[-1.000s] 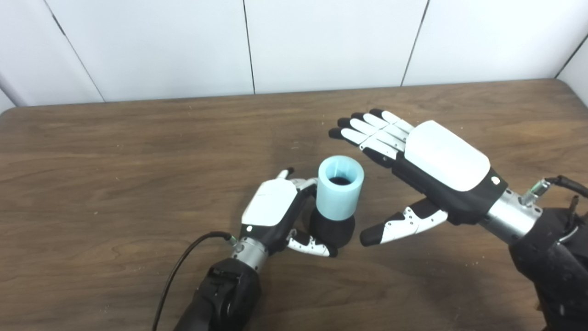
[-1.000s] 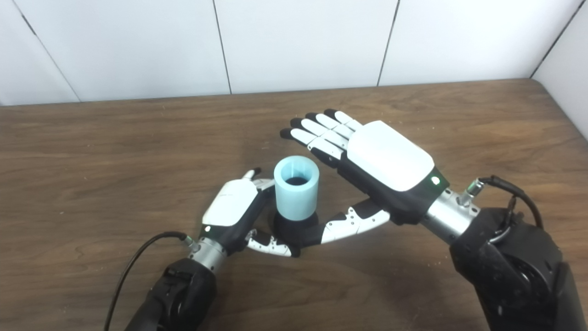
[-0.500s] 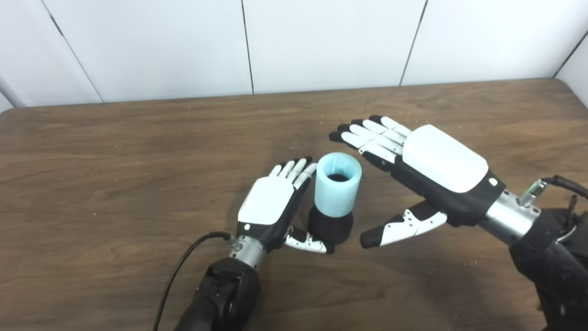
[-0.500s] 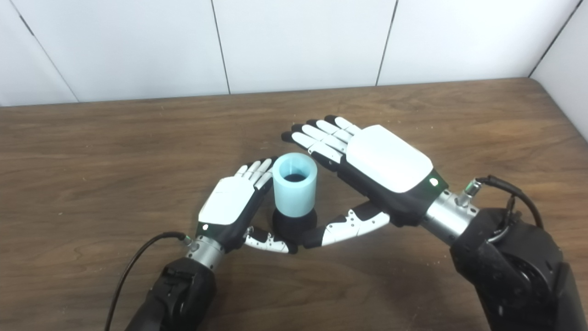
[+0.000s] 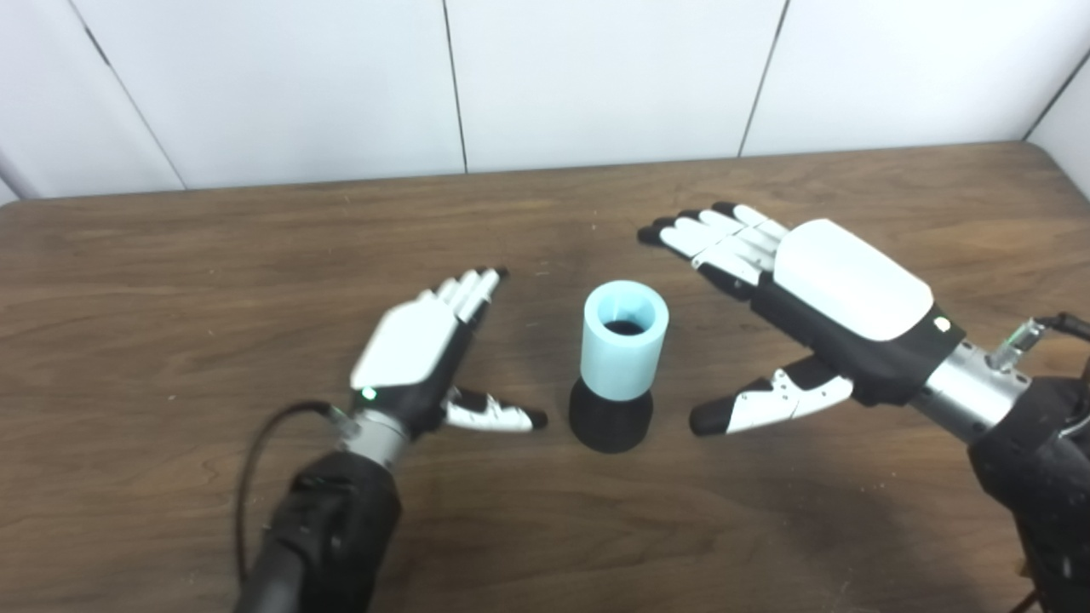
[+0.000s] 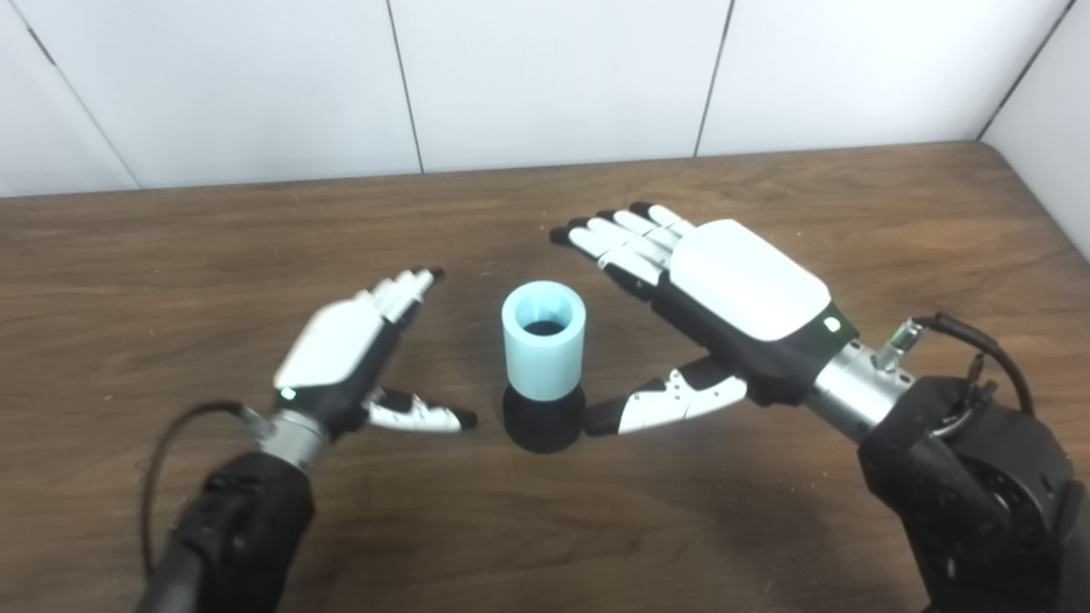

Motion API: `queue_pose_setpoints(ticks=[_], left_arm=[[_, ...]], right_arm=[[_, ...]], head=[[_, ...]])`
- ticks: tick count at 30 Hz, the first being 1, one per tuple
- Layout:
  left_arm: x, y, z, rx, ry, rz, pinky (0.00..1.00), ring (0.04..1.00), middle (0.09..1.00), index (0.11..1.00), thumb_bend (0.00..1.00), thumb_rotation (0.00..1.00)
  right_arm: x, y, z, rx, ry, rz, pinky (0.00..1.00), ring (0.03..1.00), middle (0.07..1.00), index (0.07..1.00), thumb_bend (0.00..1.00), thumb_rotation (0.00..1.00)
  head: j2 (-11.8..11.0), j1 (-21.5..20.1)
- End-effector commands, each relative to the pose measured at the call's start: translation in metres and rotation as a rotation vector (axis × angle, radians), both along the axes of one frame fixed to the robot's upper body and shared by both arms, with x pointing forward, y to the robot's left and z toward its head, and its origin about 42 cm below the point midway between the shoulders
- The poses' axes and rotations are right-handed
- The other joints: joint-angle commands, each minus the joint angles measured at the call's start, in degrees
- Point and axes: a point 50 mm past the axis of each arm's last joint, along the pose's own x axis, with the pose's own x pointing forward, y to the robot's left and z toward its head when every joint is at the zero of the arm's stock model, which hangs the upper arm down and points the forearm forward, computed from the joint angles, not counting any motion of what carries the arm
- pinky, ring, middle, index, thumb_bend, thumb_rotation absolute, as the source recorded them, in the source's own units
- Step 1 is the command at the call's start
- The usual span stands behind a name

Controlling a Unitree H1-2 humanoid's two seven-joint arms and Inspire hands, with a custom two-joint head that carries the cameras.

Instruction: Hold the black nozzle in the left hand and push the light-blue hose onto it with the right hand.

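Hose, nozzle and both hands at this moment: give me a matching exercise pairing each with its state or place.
Things:
1. hose
2. nozzle
3. left hand
4. right hand

States:
A. open, to the right of the stack, touching nothing
B. black, standing on the table
C. light blue, upright, seated on top of the black part
D. open, to the left of the stack, holding nothing

Pairs: 1-C, 2-B, 3-D, 4-A
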Motion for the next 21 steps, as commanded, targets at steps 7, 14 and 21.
queue_pose_setpoints(ticks=[7,14,21], left_arm=[[0.004,0.016,0.031,-0.096,0.045,-0.069,1.0,1.0,1.0,1.0,1.0,0.48],[0.005,0.044,0.046,-0.141,0.063,-0.051,1.0,1.0,1.0,1.0,1.0,0.49],[0.009,0.067,0.034,-0.306,-0.004,0.074,1.0,1.0,1.0,0.999,0.97,0.49]], right_arm=[[0.0,-0.004,0.008,-0.006,-0.07,-0.026,1.0,0.971,0.962,0.975,0.57,1.0],[0.008,-0.014,-0.001,-0.01,-0.039,-0.058,1.0,0.974,0.963,0.974,0.57,1.0],[0.04,-0.037,-0.036,0.253,0.08,-0.194,0.96,0.979,0.967,0.976,0.53,1.0]], head=[[-0.15,-0.34],[-0.21,-0.15],[-0.31,-0.5]])
